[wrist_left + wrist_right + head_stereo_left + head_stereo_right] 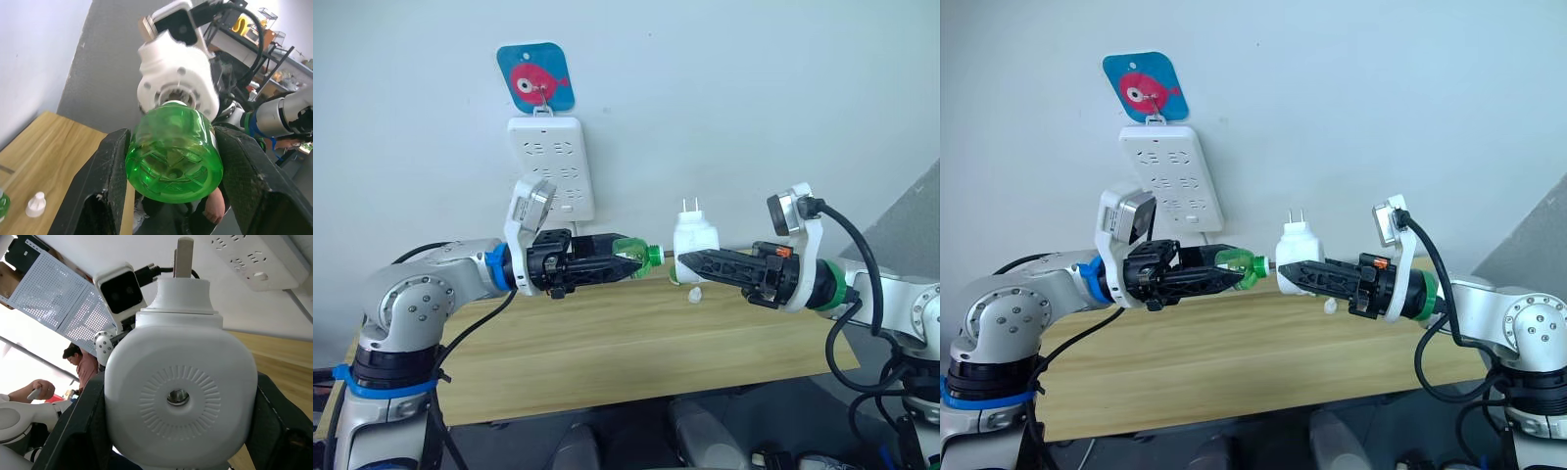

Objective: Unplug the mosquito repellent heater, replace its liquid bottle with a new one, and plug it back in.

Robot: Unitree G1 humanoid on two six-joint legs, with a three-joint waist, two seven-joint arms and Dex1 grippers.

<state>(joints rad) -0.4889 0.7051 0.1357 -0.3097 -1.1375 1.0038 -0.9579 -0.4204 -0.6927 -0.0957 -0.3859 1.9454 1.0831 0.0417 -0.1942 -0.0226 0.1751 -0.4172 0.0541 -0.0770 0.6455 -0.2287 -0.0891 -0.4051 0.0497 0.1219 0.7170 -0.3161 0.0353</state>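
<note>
Holding the green bottle [639, 256] tight between its two black fingers, the left gripper [625, 260] points it toward the mosquito repellent heater [696, 240]; the bottle's neck sits right at the heater's side, just touching or almost so. The right gripper [690, 261] is clamped on the heater, up in the air above the wooden table [607, 343], prongs pointing up; a small white cap [694, 293] lies on the table below the heater; the white power strip [551, 166] hangs on the wall above the left gripper.
</note>
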